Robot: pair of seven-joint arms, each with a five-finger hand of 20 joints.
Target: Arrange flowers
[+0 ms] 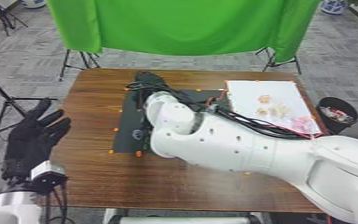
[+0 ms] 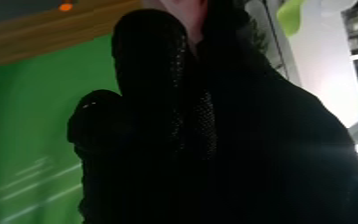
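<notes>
While the pale flowers (image 1: 264, 99) lie on the white sheet (image 1: 246, 89) at the table's (image 1: 95, 175) far right, the right hand (image 1: 149, 79) is over the far part of the black mat (image 1: 129, 122). In the right wrist view, a smooth pink piece (image 2: 186, 17) appears up against the right hand (image 2: 246, 125); I cannot tell whether it is gripped, nor how far open that hand is. Off the table's left edge, the left hand (image 1: 33, 145) is open, its fingers spread and holding nothing. Beyond the table hangs green cloth (image 1: 175, 25).
</notes>
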